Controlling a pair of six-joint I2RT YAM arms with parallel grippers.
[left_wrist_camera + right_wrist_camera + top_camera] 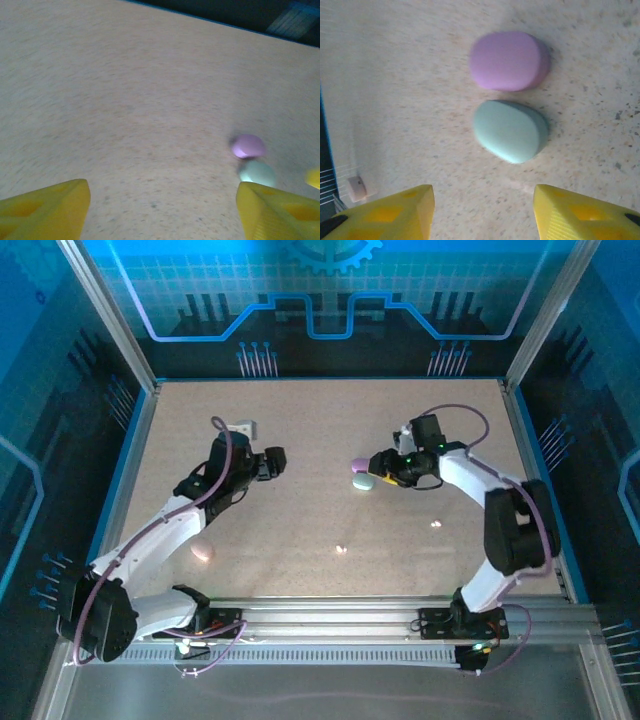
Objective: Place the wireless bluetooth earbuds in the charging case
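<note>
Up close, the right tool point(482, 212) hangs released, its yellow fingertips point(565, 215) spread wide and grasping nothing. Just beyond them lie two shut, pebble-shaped cases, side by side and almost touching: the green case point(510, 131) nearer the tool, the purple case point(509, 61) past it. Left of the pair, well apart, the left tool point(162, 212) is likewise released and empty, pointed toward them. A pink case point(203, 552) rests beside the left arm point(170, 525), nearer. The earbuds point(340, 548) seem to be two tiny pale specks on the bare surface point(300, 510), nearer than the paired cases and apart from them, though too small to be sure. By that reading the task looks unstarted: no case is open and no earbud is held or seated; opening, picking and seating all remain. Open surface surrounds the cases, and the framed edges point(330, 379) stand well away; the tightest spot is between the two facing tools.
</note>
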